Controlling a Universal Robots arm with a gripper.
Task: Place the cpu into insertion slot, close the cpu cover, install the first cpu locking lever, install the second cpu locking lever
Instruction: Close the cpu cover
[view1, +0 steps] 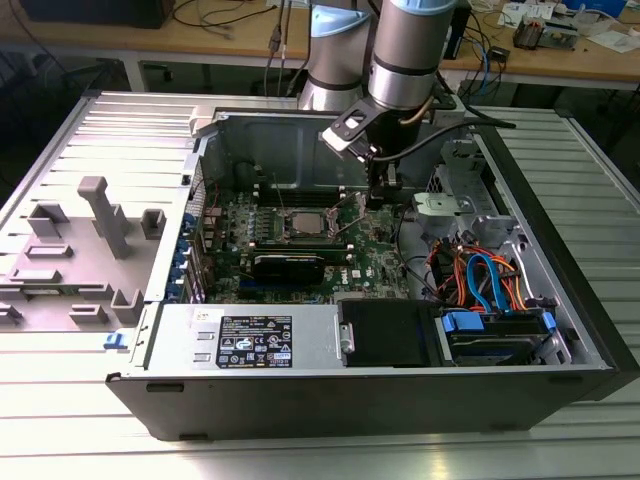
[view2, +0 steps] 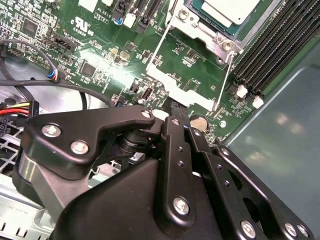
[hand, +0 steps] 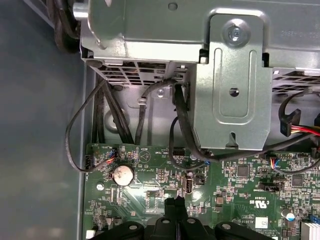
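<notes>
The cpu (view2: 227, 9) shows its dull silver top and lies in the insertion slot (view1: 303, 225) near the middle of the green motherboard. The silver cpu cover (view2: 202, 32) stands open, tilted up off the chip on the side toward my gripper. My gripper (view1: 378, 198) hangs inside the open computer case, over the board to the exterior view's right of the slot and clear of it. In both wrist views its black fingertips (view2: 175, 107) (hand: 175, 202) sit pressed together, shut with nothing between them, just above the board.
A grey metal drive bracket (hand: 235, 75) and black cables (hand: 180, 115) stand close beyond the fingertips, with a coin battery (hand: 122, 174) nearby. Long memory slots (view2: 270, 45) flank the socket. A black drive box (view1: 385, 330), coloured cables (view1: 480, 280) and a grey fixture (view1: 90, 240) outside the case.
</notes>
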